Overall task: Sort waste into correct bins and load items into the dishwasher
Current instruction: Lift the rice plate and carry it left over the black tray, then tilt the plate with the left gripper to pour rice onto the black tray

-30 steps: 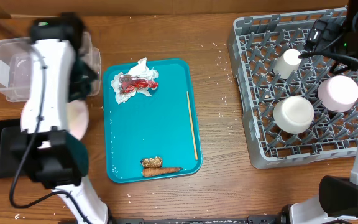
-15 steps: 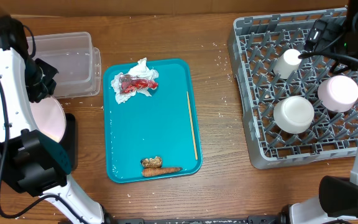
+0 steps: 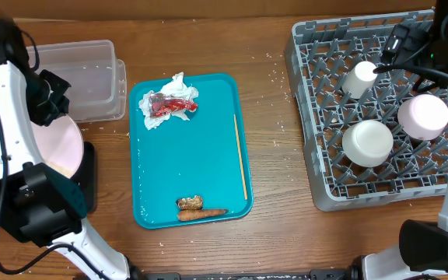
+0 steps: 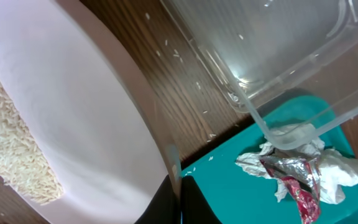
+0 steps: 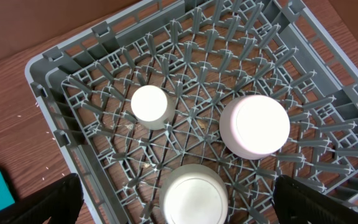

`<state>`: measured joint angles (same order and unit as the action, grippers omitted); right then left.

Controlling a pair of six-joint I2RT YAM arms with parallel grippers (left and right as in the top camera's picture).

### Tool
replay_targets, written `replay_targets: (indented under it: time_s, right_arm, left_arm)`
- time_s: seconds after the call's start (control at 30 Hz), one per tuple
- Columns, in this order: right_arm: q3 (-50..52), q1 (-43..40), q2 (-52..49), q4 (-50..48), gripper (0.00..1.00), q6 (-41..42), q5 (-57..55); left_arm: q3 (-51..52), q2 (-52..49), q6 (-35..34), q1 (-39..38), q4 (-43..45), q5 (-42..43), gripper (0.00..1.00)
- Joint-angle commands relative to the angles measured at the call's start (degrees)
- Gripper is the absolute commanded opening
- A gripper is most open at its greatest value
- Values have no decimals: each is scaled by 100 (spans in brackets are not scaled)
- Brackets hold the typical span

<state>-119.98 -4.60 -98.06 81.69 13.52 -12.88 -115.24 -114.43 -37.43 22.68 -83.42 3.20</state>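
Pale pink round plate: held tilted, off the left side of the teal rectangular tray, with loose white rice grains piled along one edge.
Left fingers: clenched on the plate's rim, a thin edge grip.
Right fingers: spread wide with nothing in them, above the grey lattice dish rack to the tray's right.
Bins: the clear rectangular plastic tub sits by the tray's far-left corner, and the flat black tray sits by its near-left side, partly under the plate.
On the teal tray: crumpled white tissue with a red shiny wrapper at the far end, a brown lumpy scrap and an orange-brown stick at the near end.
Risk: imo rice is the big one. Tilt too soon and grains scatter on the tabletop instead of into a bin.
Risk 2: the plate could twist or slip in that pinch, since the weight sits well off the rim.
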Motion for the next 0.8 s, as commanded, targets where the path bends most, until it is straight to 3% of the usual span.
replay_targets:
  time_s: [0.0,0.27,0.77]
  right_arm:
    - [-9,-2,0,-20,100,44,-37]
    - [-9,-2,0,-20,100,44,-37]
    - [-9,-2,0,-20,100,44,-37]
  left_arm:
    - [-116,160,345,232,0,468,5]
    - [-116,160,920,654,-133,1346,4]
    - [-116,164,1735,1075,-514,2197,4]
